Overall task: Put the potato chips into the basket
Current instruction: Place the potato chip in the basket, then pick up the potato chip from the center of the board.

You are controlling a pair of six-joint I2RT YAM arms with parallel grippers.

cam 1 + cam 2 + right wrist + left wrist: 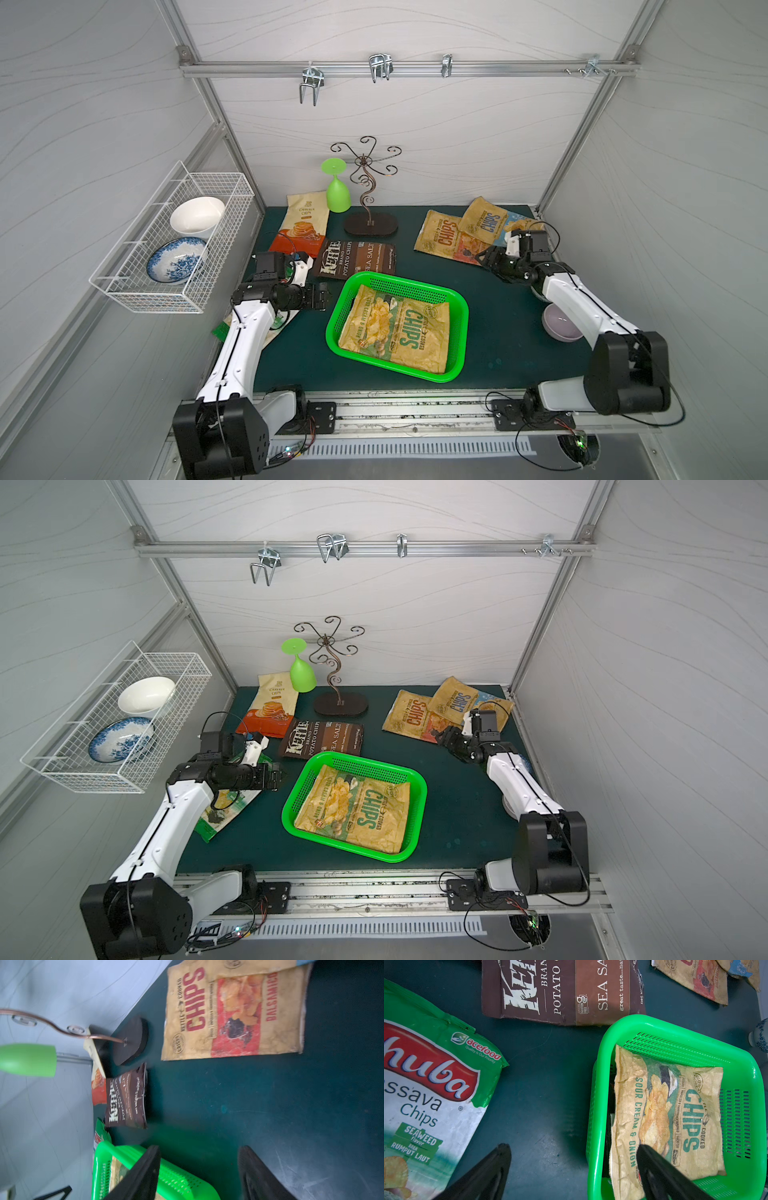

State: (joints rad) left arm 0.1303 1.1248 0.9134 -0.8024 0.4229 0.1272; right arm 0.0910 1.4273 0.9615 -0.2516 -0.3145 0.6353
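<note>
One tan crinkled "CHIPS" bag (397, 332) lies flat in the bright green perforated plastic basket (457, 332), mid-mat.
Brown Kettle bag (355, 257) lies just behind the basket. Left gripper (573, 1167) and right gripper (199, 1167): jaws apart, holding nothing.

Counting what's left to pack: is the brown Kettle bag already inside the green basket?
No, the Kettle bag lies flat on the mat just beyond the basket.

Dark green mat (490, 299), on it green basket (459, 309), Kettle bag (357, 259), cassava bag (305, 220), two overlapping CHIPS bags (442, 237), stand base (370, 225), white-green bag (226, 808), lilac bowl (559, 326).
</note>
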